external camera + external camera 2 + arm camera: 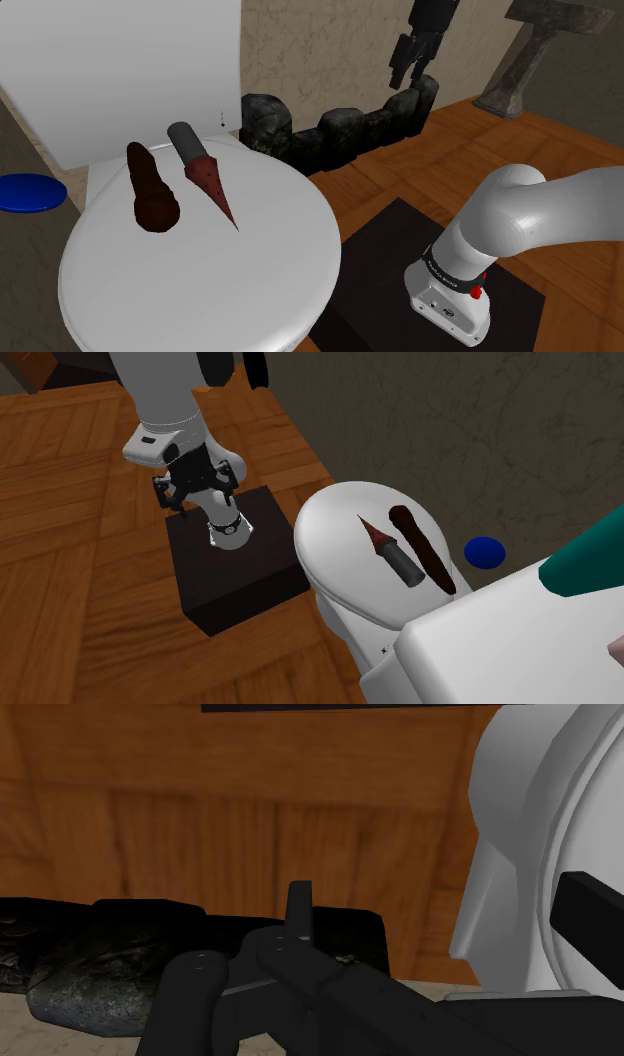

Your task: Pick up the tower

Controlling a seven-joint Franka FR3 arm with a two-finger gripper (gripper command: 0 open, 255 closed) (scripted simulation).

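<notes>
The tower (205, 175) lies on its side on the white toilet lid (250, 290). It has a grey round shaft and a dark red pointed spire. In the second exterior view the tower (390, 549) lies with its tip toward the arm. My black gripper (410, 75) hangs far from it, up over the end of a row of dark stones (330, 130), with its fingers apart and nothing between them. The gripper (195, 490) is over the wooden floor, well off the lid.
A brown rounded stick (150, 190) lies beside the tower on the lid. A blue disc (30, 192) sits past the toilet. The white tank (110, 60) rises behind the lid. A stone pedestal (530, 60) stands on the wooden floor (400, 180).
</notes>
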